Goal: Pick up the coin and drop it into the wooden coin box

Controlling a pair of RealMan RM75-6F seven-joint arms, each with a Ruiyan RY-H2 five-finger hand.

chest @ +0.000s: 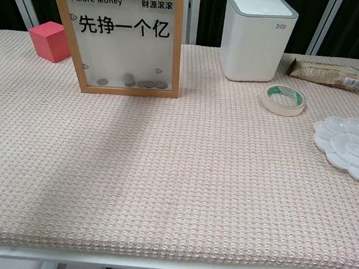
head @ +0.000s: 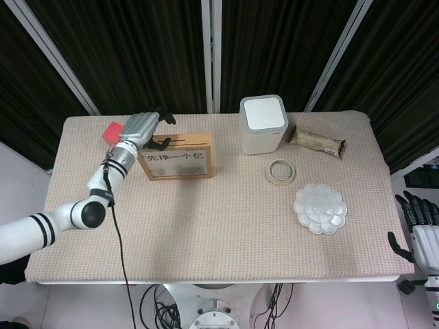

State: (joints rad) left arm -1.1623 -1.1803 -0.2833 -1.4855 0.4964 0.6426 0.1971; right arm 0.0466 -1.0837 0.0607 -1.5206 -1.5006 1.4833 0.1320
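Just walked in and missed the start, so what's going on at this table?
The robot is putting a coin into the wooden coin box. Its left hand hovers over the box's top, fingers apart, with no coin visible in it. Through the box's clear front, several coins lie at the bottom, one perched above the rest, so the drop looks done. The right hand hangs idle off the table's right edge.
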